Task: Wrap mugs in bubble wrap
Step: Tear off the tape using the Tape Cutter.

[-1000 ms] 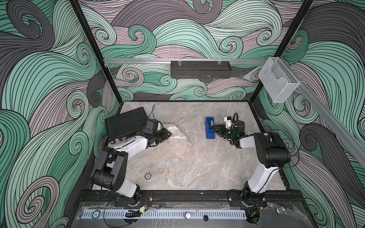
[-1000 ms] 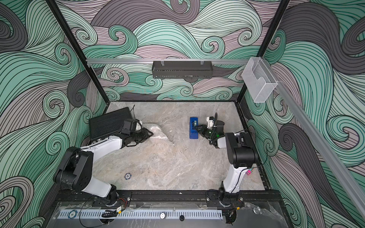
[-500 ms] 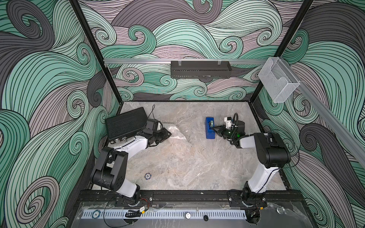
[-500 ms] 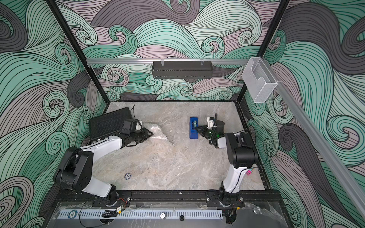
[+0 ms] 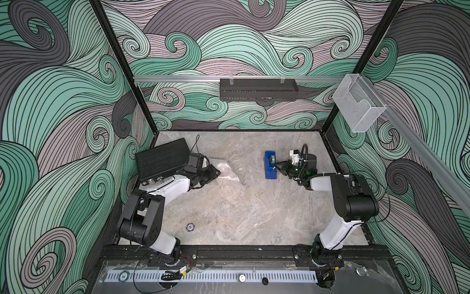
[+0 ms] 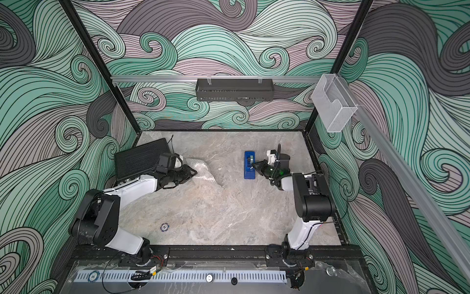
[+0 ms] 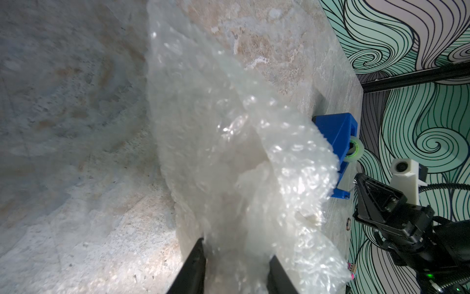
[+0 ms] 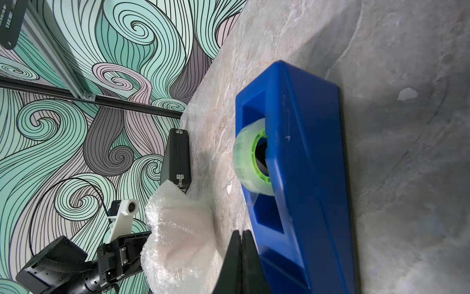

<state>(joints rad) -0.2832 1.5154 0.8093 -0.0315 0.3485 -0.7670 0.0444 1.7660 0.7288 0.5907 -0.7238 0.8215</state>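
Bubble wrap (image 7: pixel 229 152) (bunched), clamped in left pincer (image 7: pixel 236 252)

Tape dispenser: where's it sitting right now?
In a top view the blue tape dispenser stands on the table, right of centre toward the back. The shut right gripper is right beside it, and the bubble wrap lies well off to its left.

The grey-beige marbled table (image 5: pixel 241 203) carries a blue tape dispenser (image 5: pixel 270 165). Well to the left of the dispenser lies crumpled bubble wrap (image 5: pixel 229 171), and farther left a black case (image 5: pixel 162 159). Nearer the arm bases lies a small round disc (image 5: pixel 190 226).
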